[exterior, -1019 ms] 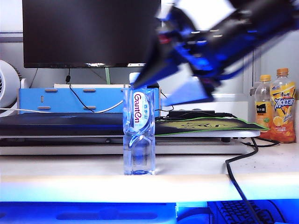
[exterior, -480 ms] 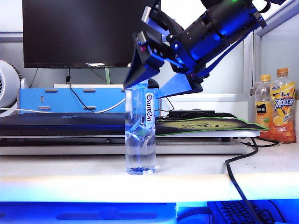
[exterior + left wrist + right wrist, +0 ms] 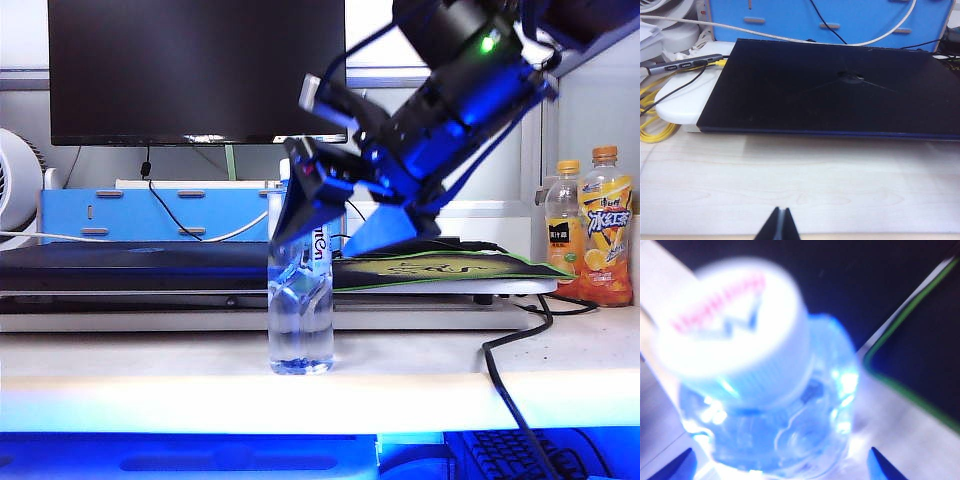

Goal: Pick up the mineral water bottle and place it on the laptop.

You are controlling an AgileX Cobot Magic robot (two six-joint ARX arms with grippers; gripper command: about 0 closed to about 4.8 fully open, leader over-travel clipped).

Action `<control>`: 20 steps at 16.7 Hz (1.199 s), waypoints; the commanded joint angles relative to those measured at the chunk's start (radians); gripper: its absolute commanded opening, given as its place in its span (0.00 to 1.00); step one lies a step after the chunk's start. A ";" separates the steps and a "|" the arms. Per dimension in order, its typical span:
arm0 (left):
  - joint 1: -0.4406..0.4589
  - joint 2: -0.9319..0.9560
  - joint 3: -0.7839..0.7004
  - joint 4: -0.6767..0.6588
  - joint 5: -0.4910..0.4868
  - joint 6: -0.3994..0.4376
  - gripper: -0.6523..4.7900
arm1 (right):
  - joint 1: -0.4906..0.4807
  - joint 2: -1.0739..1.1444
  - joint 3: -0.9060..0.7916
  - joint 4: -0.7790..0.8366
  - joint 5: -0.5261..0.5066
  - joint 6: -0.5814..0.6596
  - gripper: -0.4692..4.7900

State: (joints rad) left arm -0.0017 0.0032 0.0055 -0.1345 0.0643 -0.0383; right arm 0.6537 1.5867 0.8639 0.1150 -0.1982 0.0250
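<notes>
Pale tabletop (image 3: 150, 375) carries the mineral water bottle (image 3: 300, 300) upright near its front edge, before the laptop (image 3: 130, 265); right gripper (image 3: 315, 235), spread wide, straddles its cap from above; left gripper (image 3: 779, 227), pressed together, hangs well apart.

The exterior view sits low at the desk (image 3: 150, 375) edge, looking level across it toward the monitor (image 3: 195, 65). The left wrist view looks forward and slightly down over the laptop (image 3: 830, 90) from near. The right wrist view looks down at a slant, very close, onto the mineral water bottle (image 3: 765, 390); bottle and laptop show in the exterior view too.
</notes>
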 commanded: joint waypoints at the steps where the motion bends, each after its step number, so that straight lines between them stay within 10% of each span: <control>1: 0.000 -0.002 0.002 0.008 0.003 0.001 0.12 | 0.002 0.001 0.015 0.028 0.003 -0.005 1.00; 20: 0.000 -0.002 0.002 0.008 0.003 0.001 0.12 | 0.003 0.127 0.184 -0.145 -0.002 -0.055 1.00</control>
State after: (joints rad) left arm -0.0017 0.0029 0.0055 -0.1345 0.0643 -0.0383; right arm 0.6548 1.7168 1.0431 -0.0288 -0.2020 -0.0265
